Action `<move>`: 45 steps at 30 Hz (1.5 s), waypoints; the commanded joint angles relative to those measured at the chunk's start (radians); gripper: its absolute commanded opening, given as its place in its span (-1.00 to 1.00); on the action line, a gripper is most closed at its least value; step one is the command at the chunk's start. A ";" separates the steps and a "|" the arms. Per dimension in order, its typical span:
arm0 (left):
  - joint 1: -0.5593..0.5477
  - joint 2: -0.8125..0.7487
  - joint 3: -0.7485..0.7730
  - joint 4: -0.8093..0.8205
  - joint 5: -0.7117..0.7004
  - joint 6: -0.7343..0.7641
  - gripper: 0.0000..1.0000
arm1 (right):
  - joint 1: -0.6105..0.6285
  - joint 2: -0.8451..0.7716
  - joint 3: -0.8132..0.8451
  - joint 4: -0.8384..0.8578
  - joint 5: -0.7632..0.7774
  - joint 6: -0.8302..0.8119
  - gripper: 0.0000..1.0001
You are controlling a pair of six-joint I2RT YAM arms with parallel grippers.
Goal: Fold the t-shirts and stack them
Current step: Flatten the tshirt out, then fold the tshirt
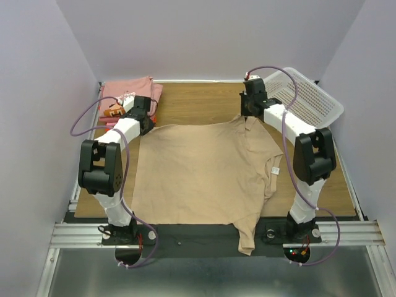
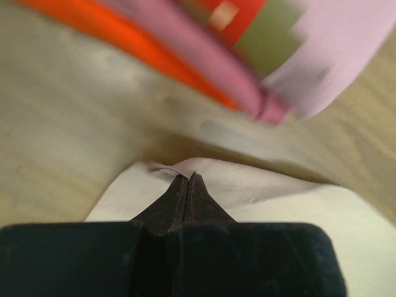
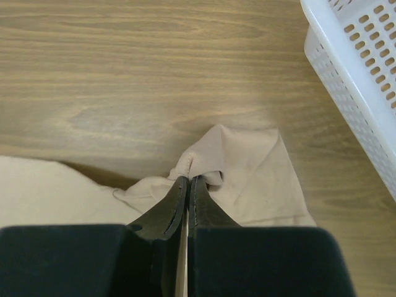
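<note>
Folded stack: pink t-shirts (image 1: 131,93) with a cartoon print lie piled in the far left corner of the wooden table (image 1: 198,102). The left wrist view, blurred, shows a red-orange t-shirt (image 2: 148,59) at the bottom of the pile.
Left gripper: the left gripper (image 2: 188,180) sits low, just beside the pile. Its fingers are pressed together with a small peak of beige cloth pinched at the tips.
Tan shirt: the tan t-shirt (image 1: 198,173) is spread mostly flat across the middle of the table, between the two arms. Its neck opening faces right, and one sleeve hangs over the near edge. Both far corners are lifted slightly where they are held.
Right gripper: the right gripper (image 3: 189,180) is clamped on a bunched fold at the shirt's far right corner, its jaws nearly touching.
Basket: a white perforated basket (image 1: 306,96) rests tilted at the far right, near the held corner but apart from it.
</note>
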 commanded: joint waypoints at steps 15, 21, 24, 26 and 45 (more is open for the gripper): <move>0.024 -0.337 0.035 0.064 0.045 0.063 -1.00 | -0.005 -0.338 0.036 0.095 0.179 0.038 -0.99; 0.021 -0.681 0.160 -0.066 0.058 0.080 -1.00 | -0.005 -0.643 0.076 0.053 0.100 0.028 -0.99; 0.021 -0.793 0.258 -0.106 0.094 0.090 -1.00 | -0.005 -0.726 0.146 -0.014 0.051 0.024 -0.99; 0.021 -0.835 0.370 -0.177 0.116 0.101 -1.00 | -0.005 -0.797 0.206 -0.057 0.034 0.023 -0.99; 0.023 -0.918 0.999 -0.452 0.246 0.150 -1.00 | -0.007 -1.010 0.599 -0.250 -0.417 0.135 -0.99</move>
